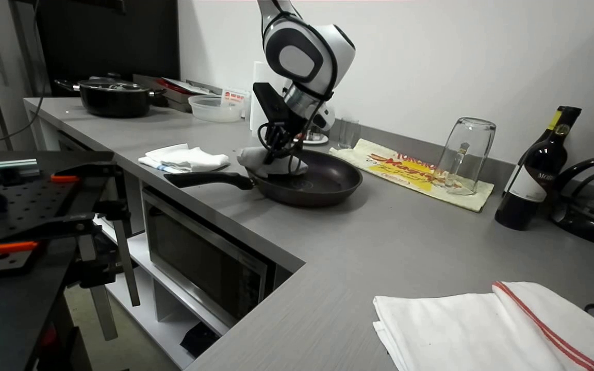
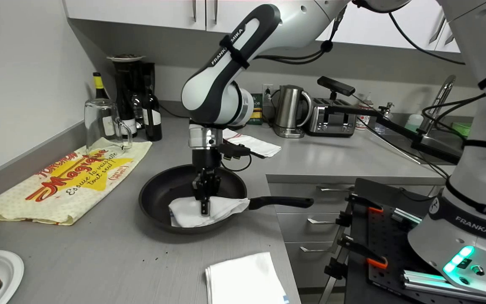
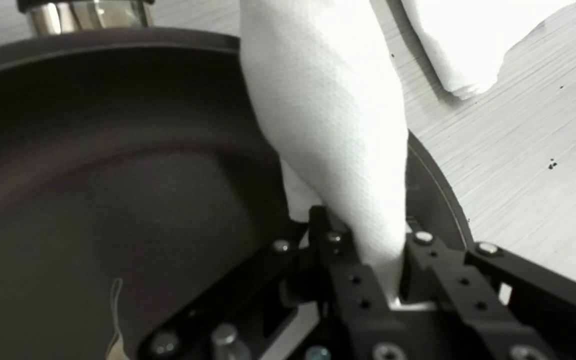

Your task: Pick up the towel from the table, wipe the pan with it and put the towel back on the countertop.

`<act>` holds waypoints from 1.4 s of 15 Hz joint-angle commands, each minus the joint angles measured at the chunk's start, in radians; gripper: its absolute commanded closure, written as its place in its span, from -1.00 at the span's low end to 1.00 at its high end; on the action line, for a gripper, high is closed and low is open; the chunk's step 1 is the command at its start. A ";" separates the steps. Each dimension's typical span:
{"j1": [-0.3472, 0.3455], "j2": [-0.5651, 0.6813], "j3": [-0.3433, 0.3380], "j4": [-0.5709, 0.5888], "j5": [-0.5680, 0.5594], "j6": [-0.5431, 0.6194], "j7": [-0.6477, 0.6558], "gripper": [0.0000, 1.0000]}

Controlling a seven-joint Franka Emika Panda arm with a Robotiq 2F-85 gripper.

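While the claw (image 3: 367, 220) is pinching a white towel (image 3: 328, 100), that towel is sitting kinda bunched in the near part of the dark pan (image 2: 158, 190), going by an exterior view. The pan's black handle (image 2: 283, 202) is pointing right, and a folded white cloth (image 2: 243, 278) is chilling on the near end of the tabletop (image 2: 120, 261). Off left, a yellow printed cloth (image 2: 74, 185) is lying with a glass mug (image 2: 106, 122) standing on its far end.
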 commanded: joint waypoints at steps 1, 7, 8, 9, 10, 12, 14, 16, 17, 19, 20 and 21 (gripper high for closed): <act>0.015 -0.001 -0.007 -0.009 -0.018 -0.025 0.021 0.90; 0.025 0.015 -0.029 -0.012 -0.040 -0.002 0.035 0.90; 0.037 0.020 -0.042 -0.016 -0.064 0.018 0.038 0.90; 0.045 0.023 -0.053 -0.017 -0.086 0.032 0.041 0.90; 0.048 0.027 -0.059 -0.014 -0.104 0.036 0.045 0.90; 0.055 0.030 -0.065 -0.014 -0.134 0.054 0.054 0.90; 0.067 0.027 -0.069 -0.019 -0.167 0.075 0.060 0.90; 0.078 0.026 -0.074 -0.018 -0.198 0.097 0.065 0.90; 0.085 0.030 -0.081 -0.013 -0.216 0.112 0.073 0.90; 0.095 0.037 -0.094 -0.003 -0.251 0.136 0.085 0.90; 0.093 0.041 -0.099 0.003 -0.264 0.138 0.083 0.90; 0.094 0.044 -0.108 0.006 -0.281 0.152 0.086 0.90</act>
